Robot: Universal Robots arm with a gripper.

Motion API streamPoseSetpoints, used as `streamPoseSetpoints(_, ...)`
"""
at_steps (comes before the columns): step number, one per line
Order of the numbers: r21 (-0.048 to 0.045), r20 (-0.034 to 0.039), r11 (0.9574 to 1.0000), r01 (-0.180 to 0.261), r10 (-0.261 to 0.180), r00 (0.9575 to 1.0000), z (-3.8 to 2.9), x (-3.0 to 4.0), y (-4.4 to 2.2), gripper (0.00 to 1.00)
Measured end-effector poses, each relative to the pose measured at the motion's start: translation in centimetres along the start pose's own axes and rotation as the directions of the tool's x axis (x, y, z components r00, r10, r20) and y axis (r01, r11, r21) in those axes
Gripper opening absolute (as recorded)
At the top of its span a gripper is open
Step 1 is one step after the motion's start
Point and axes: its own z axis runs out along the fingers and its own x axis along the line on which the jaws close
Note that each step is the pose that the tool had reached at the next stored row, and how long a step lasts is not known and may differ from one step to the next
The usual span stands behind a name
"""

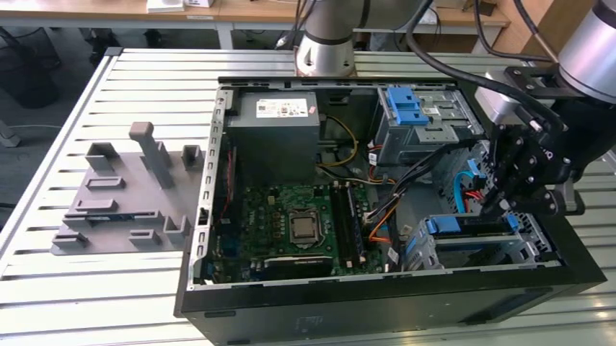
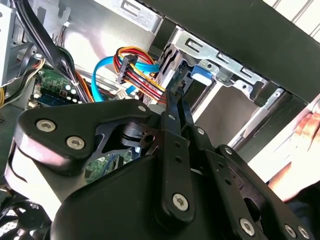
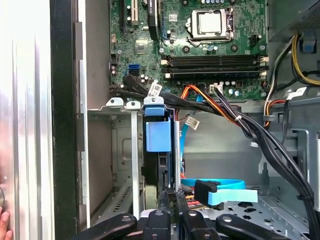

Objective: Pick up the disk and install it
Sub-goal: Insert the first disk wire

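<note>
The disk sits in the drive cage at the near corner of the open computer case, on the exterior view's right, with its blue side rails showing. In the first wrist view the disk stands on edge between the cage walls, its blue rail tab facing the motherboard. My gripper hangs right above that cage. In both wrist views its fingers are nearly closed, and the gripper has its tips at the disk's end, most likely with that end between them.
A grey power-supply box and a blue latch lie at the back of the case. Orange, black and blue cables cross beside the cage. A grey holder lies on the slatted table. A person's hand is beside the case.
</note>
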Motion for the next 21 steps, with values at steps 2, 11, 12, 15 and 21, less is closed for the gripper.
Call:
streamPoseSetpoints(2, 0.0000, 0.0000, 1.0000, 0.000, 0.000, 1.0000, 0.05, 0.03, -0.03, 0.16)
streamPoseSetpoints(11, -0.0008, -0.0002, 1.0000, -0.005, 0.005, 1.0000, 0.22, 0.25, -0.14, 0.16)
streamPoseSetpoints(12, -0.0009, -0.0001, 1.0000, -0.005, 0.005, 1.0000, 0.24, 0.25, -0.14, 0.16)
streamPoseSetpoints(15, -0.0009, -0.0001, 1.0000, -0.005, 0.005, 1.0000, 0.32, 0.25, -0.14, 0.16)
streamPoseSetpoints(21, -0.0009, -0.0001, 1.0000, -0.005, 0.005, 1.0000, 0.47, 0.25, -0.17, 0.16)
